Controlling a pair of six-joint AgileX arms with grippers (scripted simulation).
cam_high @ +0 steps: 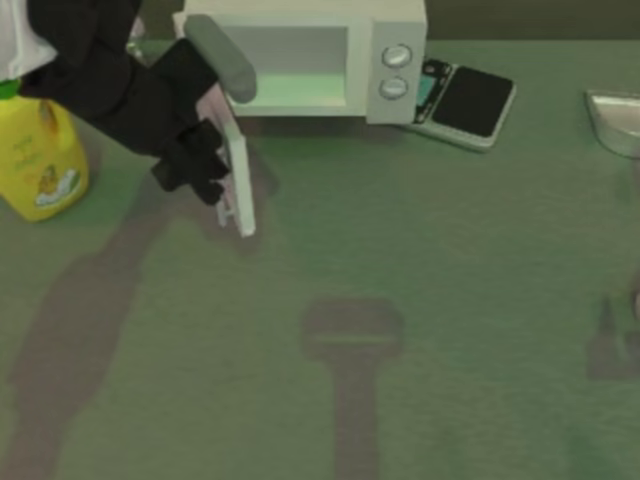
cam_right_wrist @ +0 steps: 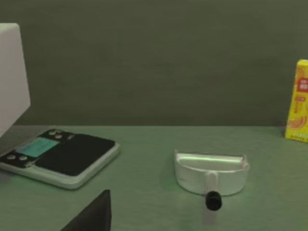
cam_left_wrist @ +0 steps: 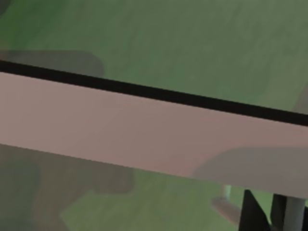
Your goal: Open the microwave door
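Top view, microwave door [cam_high: 239, 185] swung wide, left claw [cam_high: 212, 170] at the handle on its outer face.

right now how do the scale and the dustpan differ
The scale is a flat white slab with a black top and small display, lying close beside the microwave. The dustpan is silvery, walled, with a black-tipped handle, and sits apart toward the table's right. Both rest flat on the table.

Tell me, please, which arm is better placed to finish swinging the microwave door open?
Left: its gripper is already at the microwave door, which stands swung out from the microwave. The right arm is not visible in the top view.
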